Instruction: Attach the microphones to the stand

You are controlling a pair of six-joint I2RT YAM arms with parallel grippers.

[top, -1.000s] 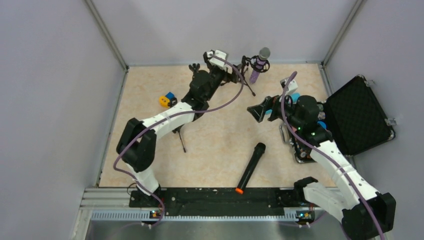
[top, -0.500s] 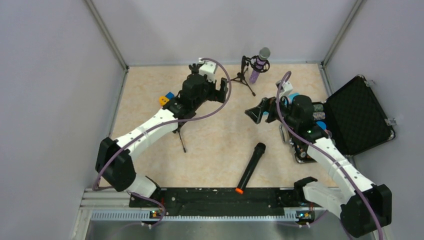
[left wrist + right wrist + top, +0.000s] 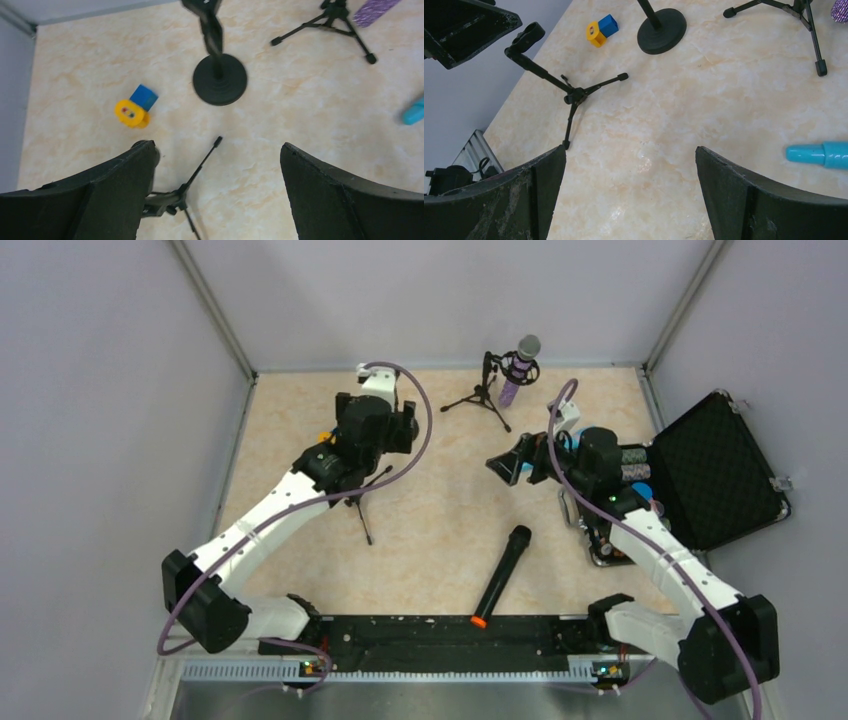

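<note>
One of three done, by the look of it: purple microphone [image 3: 515, 375] sitting tilted in the clip of the tripod stand [image 3: 487, 392] at the upper middle of the overhead view, grille up. Two more left to do, judging from the layout. Black microphone [image 3: 503, 573] with the orange end flat on the table [image 3: 430, 530] at lower middle, well apart from every stand and from both arms. Blue microphone [image 3: 821, 153] also on the table, at the right edge of the right wrist view, only one end showing. Two stands waiting with nothing in them: a second tripod [image 3: 574, 95] left of centre with a bare clip, and a round-base stand [image 3: 220, 80] near the top of the left wrist view.

Left gripper [image 3: 217, 148] spread wide and empty, hanging above the table between the round base and the second tripod. Right gripper [image 3: 508, 462] likewise spread wide and empty, at centre right of the overhead view, pointing left.

Hard to make out:
- Round-base stand covered by the left arm from overhead and cut off at the top in both wrist views, so no telling what holder sits up there.
- Most of the blue microphone lost behind the right arm from overhead.
- Unclear whether the second tripod stands on its legs or lies tipped over.
- Small yellow-and-blue block [image 3: 135, 107] near the round base, purpose unknown.
- Open black case [image 3: 715, 470] at the right, near half masked by the arm.
</note>
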